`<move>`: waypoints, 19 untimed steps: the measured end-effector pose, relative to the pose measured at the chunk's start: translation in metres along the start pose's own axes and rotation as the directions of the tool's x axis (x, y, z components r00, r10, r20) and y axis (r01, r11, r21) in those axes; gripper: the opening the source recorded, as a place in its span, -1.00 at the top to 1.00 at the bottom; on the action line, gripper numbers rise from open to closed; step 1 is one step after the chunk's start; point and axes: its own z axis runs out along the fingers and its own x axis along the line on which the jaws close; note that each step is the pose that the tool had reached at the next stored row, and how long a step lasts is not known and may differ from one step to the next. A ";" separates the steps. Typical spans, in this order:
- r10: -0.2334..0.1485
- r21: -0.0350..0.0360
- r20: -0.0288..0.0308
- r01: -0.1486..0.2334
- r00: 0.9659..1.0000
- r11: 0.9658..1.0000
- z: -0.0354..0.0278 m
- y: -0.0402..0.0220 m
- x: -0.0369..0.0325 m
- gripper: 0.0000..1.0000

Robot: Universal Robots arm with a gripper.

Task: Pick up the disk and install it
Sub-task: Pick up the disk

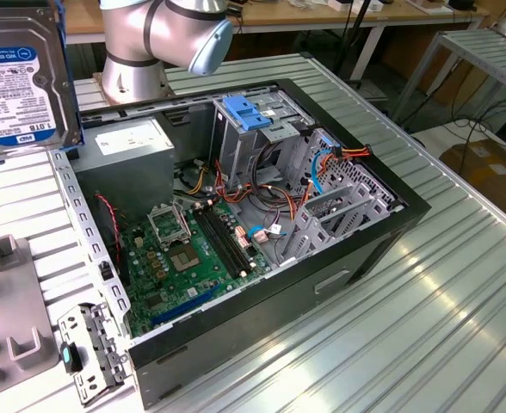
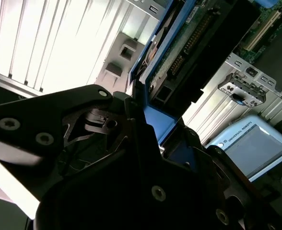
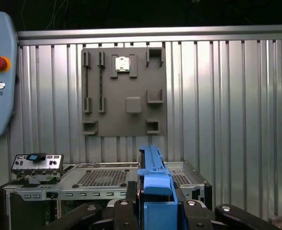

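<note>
Gripper (image 3: 156, 203) — clamped on the disk (image 3: 153, 165), whose blue rail sits between the jaws in the first wrist view. The disk projects straight out from the jaws, long axis along them, thin edge toward that camera. In the exterior view the disk (image 1: 16, 73) hangs at the exterior view's left, label facing the camera — left of the open case (image 1: 262, 215).
</note>
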 end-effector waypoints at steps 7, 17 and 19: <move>0.001 -0.001 0.000 -0.001 1.000 1.000 0.0001 -0.0188 0.0022 0.25; 0.003 -0.001 0.000 -0.003 1.000 1.000 0.0003 -0.0401 0.0057 0.25; 0.003 -0.002 0.000 -0.003 1.000 1.000 0.0003 -0.0447 0.0061 0.25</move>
